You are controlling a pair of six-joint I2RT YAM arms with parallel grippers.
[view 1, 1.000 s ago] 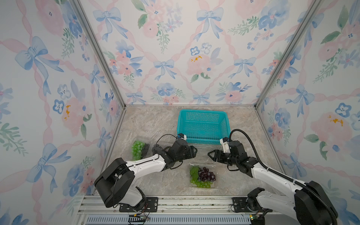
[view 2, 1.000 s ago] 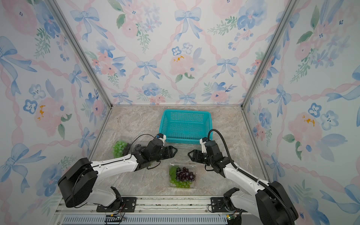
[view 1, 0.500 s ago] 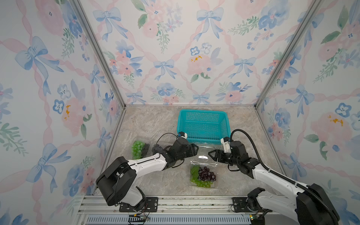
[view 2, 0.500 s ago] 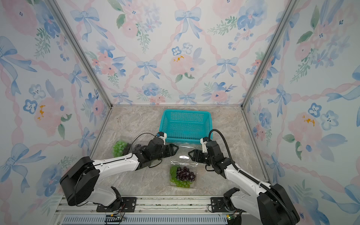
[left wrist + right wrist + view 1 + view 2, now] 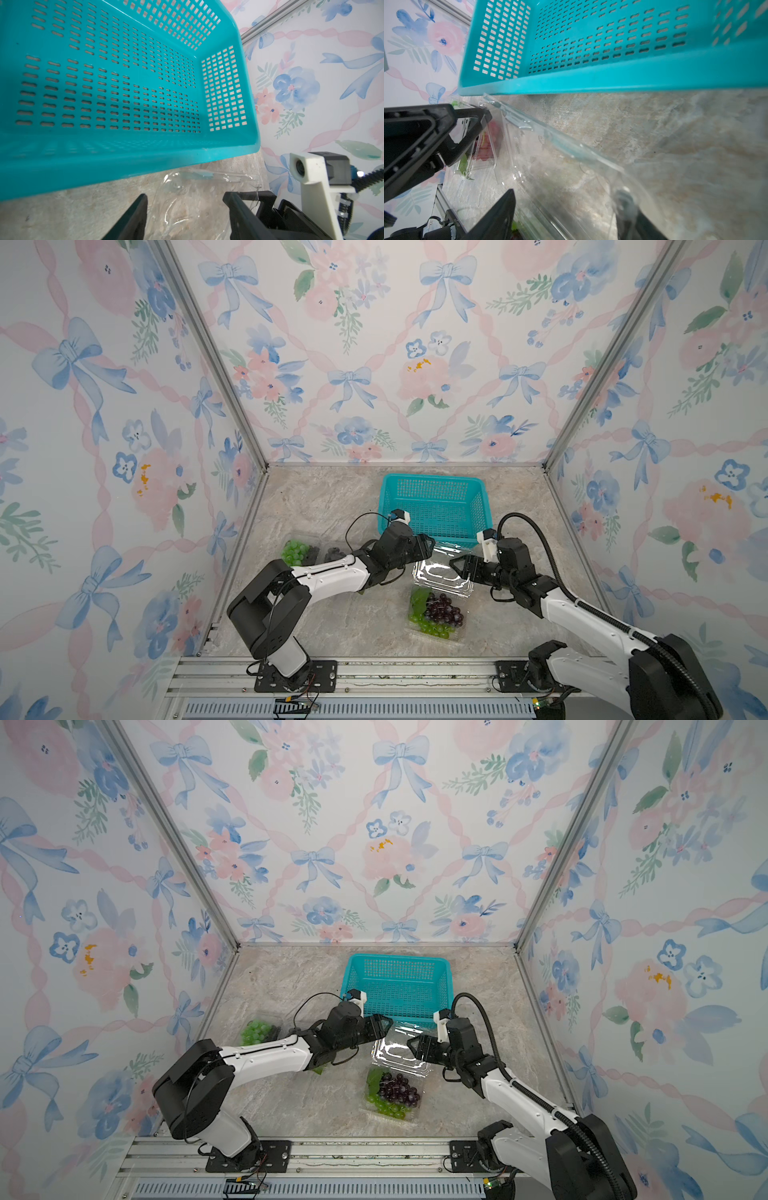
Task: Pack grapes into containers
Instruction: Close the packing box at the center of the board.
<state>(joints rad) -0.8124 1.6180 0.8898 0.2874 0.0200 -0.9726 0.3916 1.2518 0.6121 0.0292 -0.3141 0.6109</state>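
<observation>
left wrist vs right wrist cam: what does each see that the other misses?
Left wrist only: the right arm's white camera mount. Right wrist only: a clear container of red grapes. Both: the teal basket, nothing visible in it, the open clear lid and the marble table.

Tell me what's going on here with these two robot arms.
Both arms are working on the clear clamshell container in front of the teal basket. Its base already holds green and purple grapes, and its lid is open, on the basket side. The left end effector and right end effector flank the lid with jaws apart, neither clamped on it. The basket holds nothing. Another bunch of green grapes sits off to the robot's left.
</observation>
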